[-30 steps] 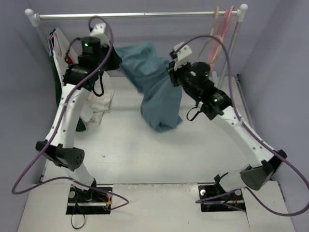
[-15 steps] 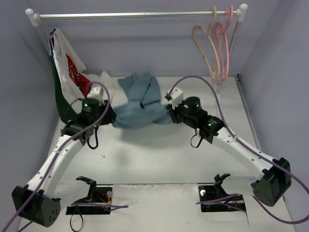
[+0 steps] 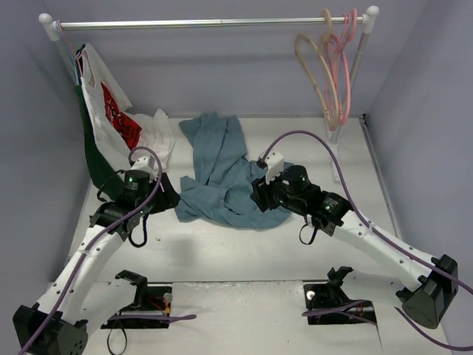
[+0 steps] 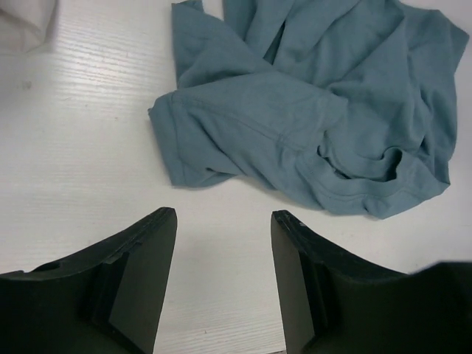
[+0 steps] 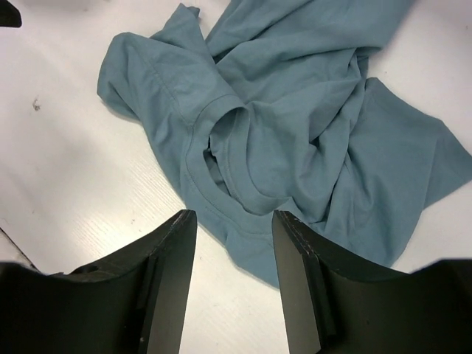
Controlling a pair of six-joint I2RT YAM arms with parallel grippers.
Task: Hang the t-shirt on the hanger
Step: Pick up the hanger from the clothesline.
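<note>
The teal-blue t-shirt (image 3: 222,174) lies crumpled on the white table, its collar facing up (image 5: 236,147). My left gripper (image 3: 171,198) sits low at the shirt's left edge and is open. Only bare table shows between its fingers (image 4: 223,215), with the shirt's sleeve (image 4: 221,140) just ahead. My right gripper (image 3: 257,194) is at the shirt's right side, open (image 5: 234,214), and its fingertips hover well above it. The beige hanger (image 3: 297,48) hangs on the rail at the back right, apart from the shirt.
A rail (image 3: 207,24) spans the back. Pink hangers (image 3: 344,66) hang beside the beige one. A white garment with red print (image 3: 111,100) and a dark green garment (image 3: 90,148) hang at the left, and a white cloth (image 3: 159,129) rests below them.
Both arms came down from holding the shirt up in the air. Both grippers opened and let it go, and it now lies heaped on the table.
</note>
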